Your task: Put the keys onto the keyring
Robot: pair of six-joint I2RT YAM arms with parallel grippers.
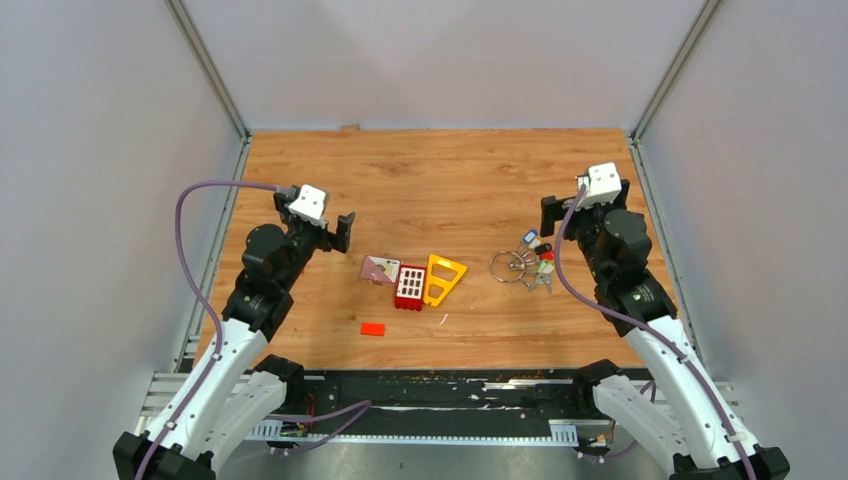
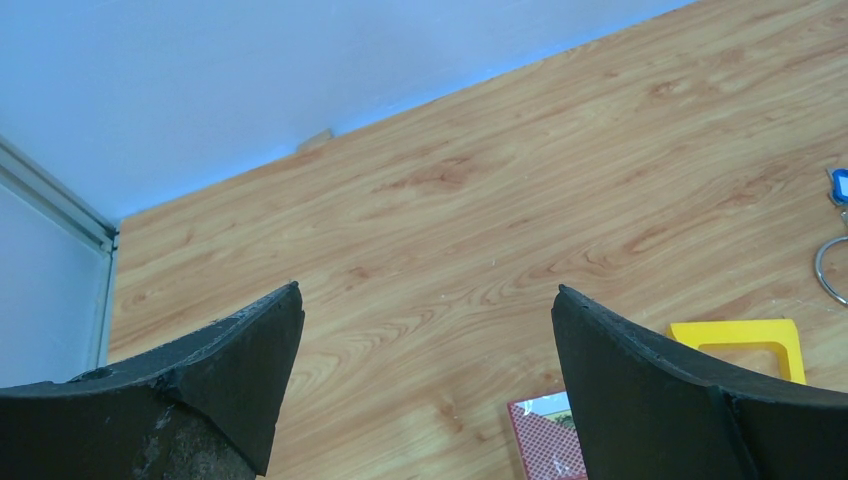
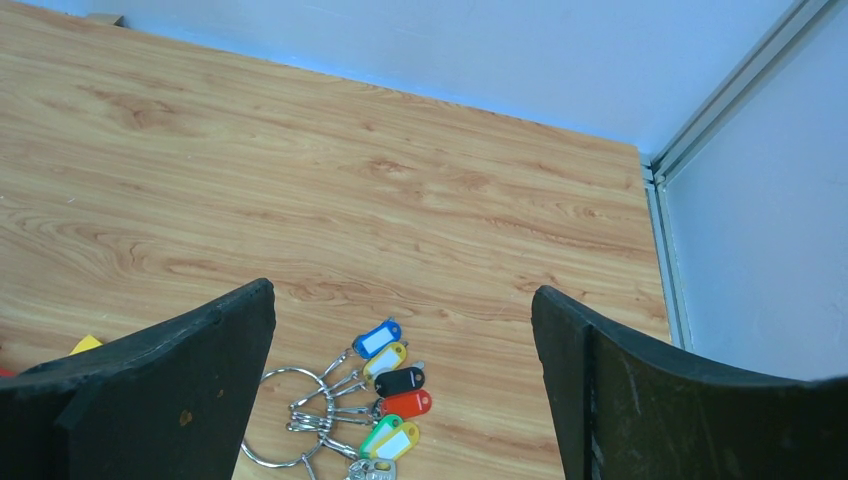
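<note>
The keyring point(image 1: 505, 266) is a thin silver wire ring lying flat on the wood at centre right. The keys point(image 1: 540, 258) fan out from its right side with blue, yellow, black, red and green tags. In the right wrist view the keyring point(image 3: 290, 370) and the keys point(image 3: 405, 404) lie below my right gripper point(image 3: 404, 288), low between its wide-apart fingers. Their small clips bunch against the ring's wire. My right gripper point(image 1: 570, 222) hovers open just behind the bunch. My left gripper point(image 1: 330, 235) is open at the left, far from it, over bare wood point(image 2: 428, 290). The ring's edge point(image 2: 828, 270) shows there.
A yellow triangular frame point(image 1: 443, 280), a red windowed block point(image 1: 410, 287) and a pink tile point(image 1: 380, 269) lie together mid-table, between the arms. A small red block point(image 1: 373, 328) sits nearer the front edge. White walls enclose the table on three sides.
</note>
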